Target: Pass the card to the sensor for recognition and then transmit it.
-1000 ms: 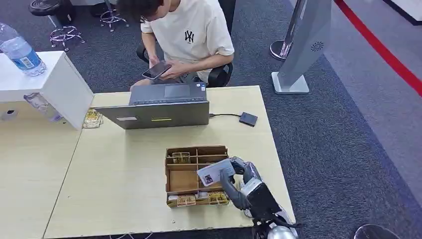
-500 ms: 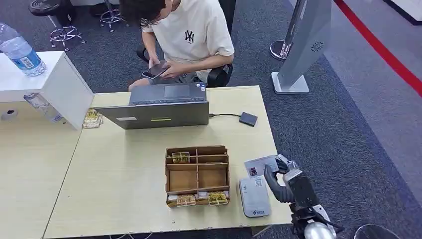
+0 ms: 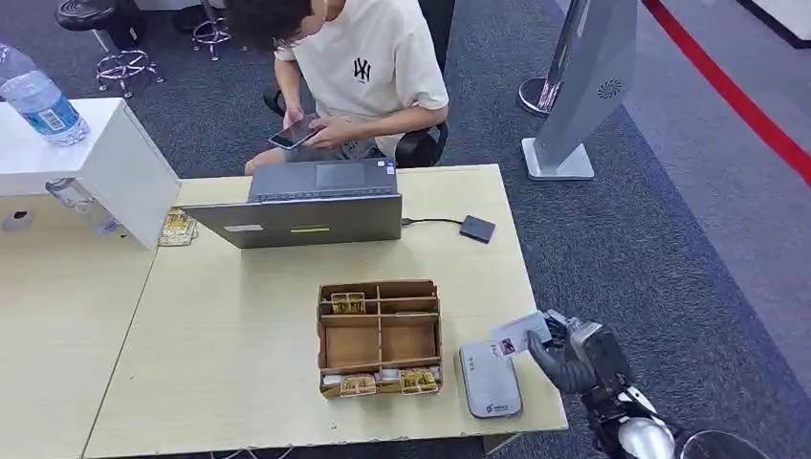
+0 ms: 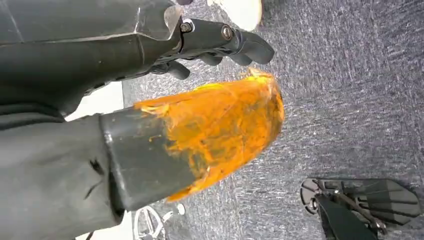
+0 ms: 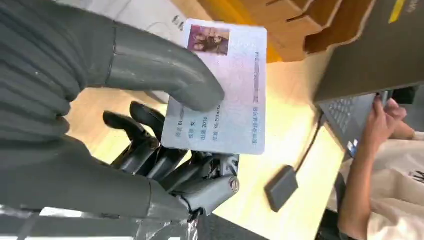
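Lowered nearer the sensor (image 3: 491, 379), right hand (image 3: 566, 356) pinches the card (image 3: 521, 337).

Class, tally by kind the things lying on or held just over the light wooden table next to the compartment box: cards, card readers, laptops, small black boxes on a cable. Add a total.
Cards: 1, the card held by the right hand
Card readers: 1, the grey reader
Laptops: 1, the laptop
Small black boxes on a cable: 1, the black box
Total: 4
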Robot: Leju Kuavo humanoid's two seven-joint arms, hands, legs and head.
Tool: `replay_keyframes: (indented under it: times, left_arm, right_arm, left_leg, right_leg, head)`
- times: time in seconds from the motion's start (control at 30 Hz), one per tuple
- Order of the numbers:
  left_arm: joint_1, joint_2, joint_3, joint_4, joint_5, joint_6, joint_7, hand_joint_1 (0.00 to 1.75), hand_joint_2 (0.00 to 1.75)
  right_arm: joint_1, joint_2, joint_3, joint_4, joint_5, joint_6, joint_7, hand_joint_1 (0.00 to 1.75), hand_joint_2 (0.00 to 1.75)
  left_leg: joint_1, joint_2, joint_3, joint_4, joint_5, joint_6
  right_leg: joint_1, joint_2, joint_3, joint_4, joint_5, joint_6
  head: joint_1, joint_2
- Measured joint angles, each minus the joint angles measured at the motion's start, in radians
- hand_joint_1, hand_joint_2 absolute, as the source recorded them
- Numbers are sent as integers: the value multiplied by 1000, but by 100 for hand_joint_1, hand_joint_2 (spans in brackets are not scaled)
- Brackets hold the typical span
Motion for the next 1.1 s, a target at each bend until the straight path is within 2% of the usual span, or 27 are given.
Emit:
replay_keyframes:
  times: [0.2,0.4,0.6,1.1]
  left_arm:
    - [0,2,1,0,-6,0,0,0,0]
    - [0,3,8,0,-6,0,0,0,0]
    - [0,3,18,0,-6,0,0,0,0]
    - [0,3,28,0,3,0,2,0,0]
  right_arm:
    - [-4,-27,-1,37,25,45,-14,175,175]
    - [-14,-39,0,56,55,48,-14,175,175]
    - [-16,-42,17,56,141,17,-14,175,175]
    - [-4,-46,161,-16,290,-55,22,175,175]
  left_leg:
    - [0,0,0,0,0,0]
    - [0,0,0,0,0,0]
    - [0,0,0,0,0,0]
    - [0,0,0,0,0,0]
  right_leg:
    - [0,0,0,0,0,0]
    - [0,0,0,0,0,0]
    - [0,0,0,0,0,0]
    - [0,0,0,0,0,0]
  head:
    - [0,0]
    - [0,0]
    - [0,0]
    - [0,0]
